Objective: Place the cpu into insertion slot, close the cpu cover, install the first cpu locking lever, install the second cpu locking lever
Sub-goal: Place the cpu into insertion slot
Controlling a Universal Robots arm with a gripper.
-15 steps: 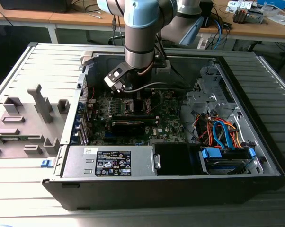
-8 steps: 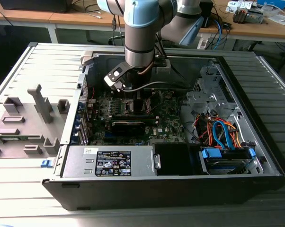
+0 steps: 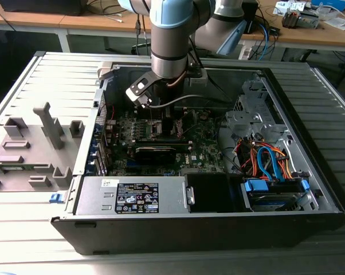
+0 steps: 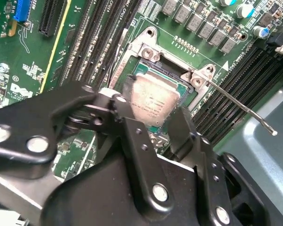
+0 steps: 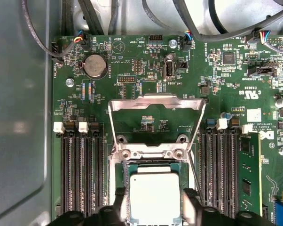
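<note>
Cpu (image 5: 154, 195) sits in the insertion slot (image 5: 151, 165), the claw part open around it

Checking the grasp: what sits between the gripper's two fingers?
The cpu sits between the fingers of the gripper, not gripped by them, in the insertion slot. Both wrist views show this.
</note>
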